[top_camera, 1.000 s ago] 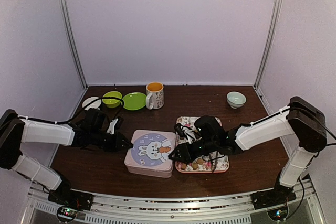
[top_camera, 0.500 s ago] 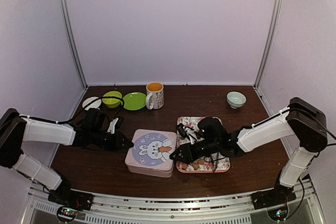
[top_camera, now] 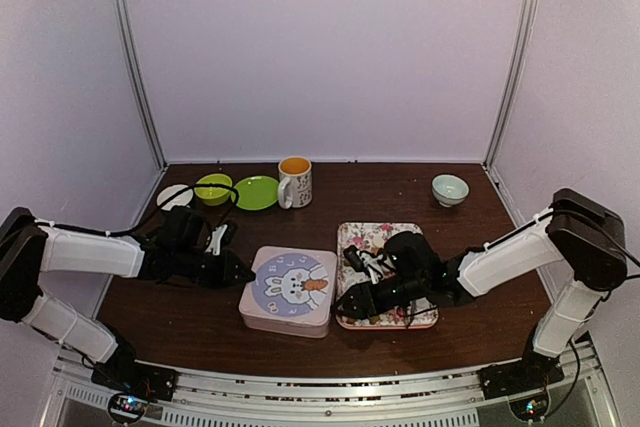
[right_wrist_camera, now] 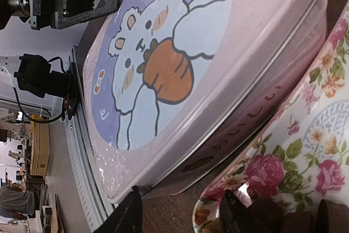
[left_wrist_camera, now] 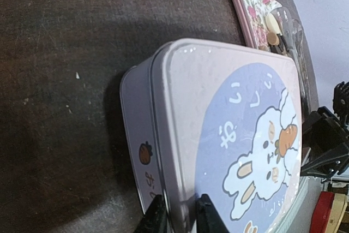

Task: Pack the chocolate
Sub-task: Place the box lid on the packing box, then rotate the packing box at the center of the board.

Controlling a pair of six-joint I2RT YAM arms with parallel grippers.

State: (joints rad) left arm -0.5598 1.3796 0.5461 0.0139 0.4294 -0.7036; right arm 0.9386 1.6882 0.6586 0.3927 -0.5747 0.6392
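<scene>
Chocolate [left_wrist_camera: 271, 23] sits on the one pink floral tray [top_camera: 392, 235], just right of the one bunny-lidded tin [top_camera: 285, 292]. We can count only a few bite-sized pieces, cream, tan and dark brown (the right arm hides the rest). The tin's lid is on and its contents are unseen. The left gripper [left_wrist_camera: 180, 217] is clamped on the lid's rim at the tin's left edge. The right gripper [right_wrist_camera: 181, 211] hangs with its fingers apart, holding nothing, where tin and tray meet. Behind stand one mug [top_camera: 295, 180], two bowls, the green bowl [top_camera: 213, 188] and the pale bowl [top_camera: 449, 188], and two plates, the green plate [top_camera: 257, 193] and the white plate [top_camera: 174, 196].
</scene>
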